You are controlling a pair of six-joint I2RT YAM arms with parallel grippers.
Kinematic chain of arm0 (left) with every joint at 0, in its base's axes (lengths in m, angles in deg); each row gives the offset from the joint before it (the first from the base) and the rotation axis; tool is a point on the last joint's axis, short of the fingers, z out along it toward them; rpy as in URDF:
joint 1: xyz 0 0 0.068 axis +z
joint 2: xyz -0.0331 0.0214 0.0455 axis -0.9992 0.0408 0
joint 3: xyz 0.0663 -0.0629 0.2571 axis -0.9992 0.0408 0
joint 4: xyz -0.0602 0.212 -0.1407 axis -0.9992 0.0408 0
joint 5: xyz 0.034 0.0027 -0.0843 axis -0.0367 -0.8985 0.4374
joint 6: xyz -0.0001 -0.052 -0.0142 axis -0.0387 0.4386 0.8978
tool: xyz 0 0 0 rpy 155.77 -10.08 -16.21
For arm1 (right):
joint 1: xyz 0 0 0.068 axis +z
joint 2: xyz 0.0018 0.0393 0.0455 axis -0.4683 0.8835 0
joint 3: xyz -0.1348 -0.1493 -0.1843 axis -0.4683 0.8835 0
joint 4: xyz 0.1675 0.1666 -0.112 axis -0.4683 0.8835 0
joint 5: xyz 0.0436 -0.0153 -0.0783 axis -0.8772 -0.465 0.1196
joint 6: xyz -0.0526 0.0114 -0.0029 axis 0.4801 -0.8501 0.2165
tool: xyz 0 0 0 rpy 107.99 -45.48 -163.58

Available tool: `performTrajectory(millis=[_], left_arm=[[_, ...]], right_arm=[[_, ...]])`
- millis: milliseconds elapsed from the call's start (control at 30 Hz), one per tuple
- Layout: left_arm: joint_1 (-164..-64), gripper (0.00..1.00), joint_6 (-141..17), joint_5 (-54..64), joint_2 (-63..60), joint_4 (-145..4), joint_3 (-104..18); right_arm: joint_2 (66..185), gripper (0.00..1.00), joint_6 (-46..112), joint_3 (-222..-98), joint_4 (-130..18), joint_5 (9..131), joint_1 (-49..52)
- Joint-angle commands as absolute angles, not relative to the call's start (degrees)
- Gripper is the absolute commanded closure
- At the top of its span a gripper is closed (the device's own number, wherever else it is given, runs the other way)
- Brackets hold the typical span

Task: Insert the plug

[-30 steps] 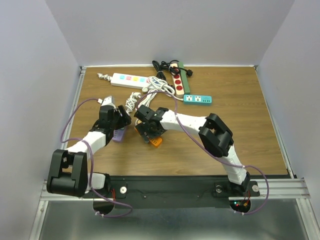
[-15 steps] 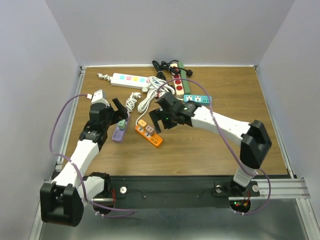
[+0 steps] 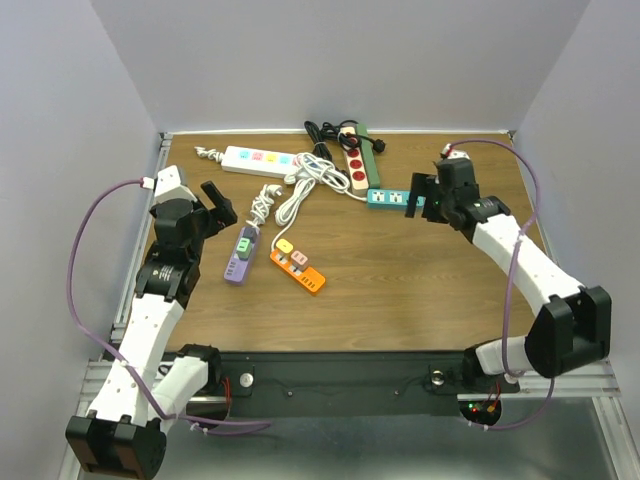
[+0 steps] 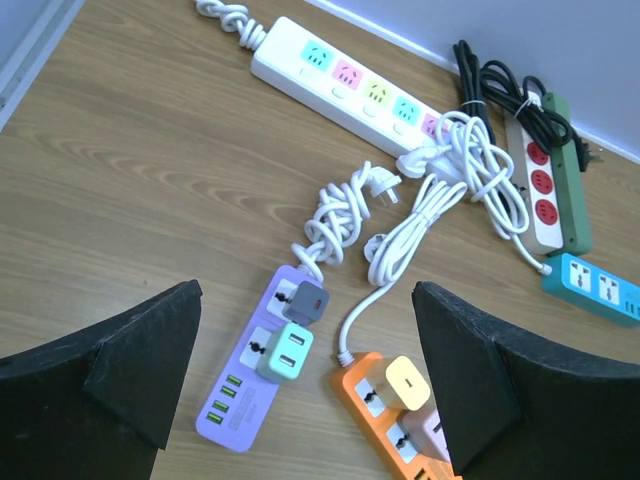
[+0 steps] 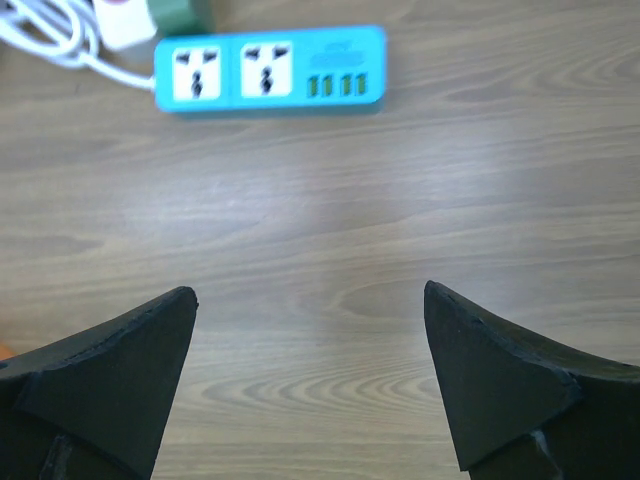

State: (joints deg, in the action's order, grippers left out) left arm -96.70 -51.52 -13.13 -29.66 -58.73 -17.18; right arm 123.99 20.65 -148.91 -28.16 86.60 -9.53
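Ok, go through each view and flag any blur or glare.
Top external: evenly lit, sharp, no glare on the table. Left wrist: crisp, purple power strip sockets legible, fingers near-black. Right wrist: soft overall, teal power strip blurred, pale sheen on the wood.

The top camera lets us look down on the whole table (image 3: 420,290) from above and behind the arm bases (image 3: 195,368). Our left wrist camera looks down closely at the purple strip (image 4: 232,415), our right wrist camera even closer at the teal strip (image 5: 270,70). Both strips we find also in the top view.
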Motion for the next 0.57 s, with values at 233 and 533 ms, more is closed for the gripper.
performTrajectory(millis=[233,533], left_arm=[[-97.07,0.01,-52.39,-18.18,-29.38,-57.63,-21.28],[-97.07,0.01,-53.27,-22.92,-27.01,-58.16,-24.53]], right_arm=[[112.83,0.0,21.86,-145.29,-34.78,92.87,-13.6],[108.08,0.0,22.47,-145.02,-35.31,98.58,-13.6]])
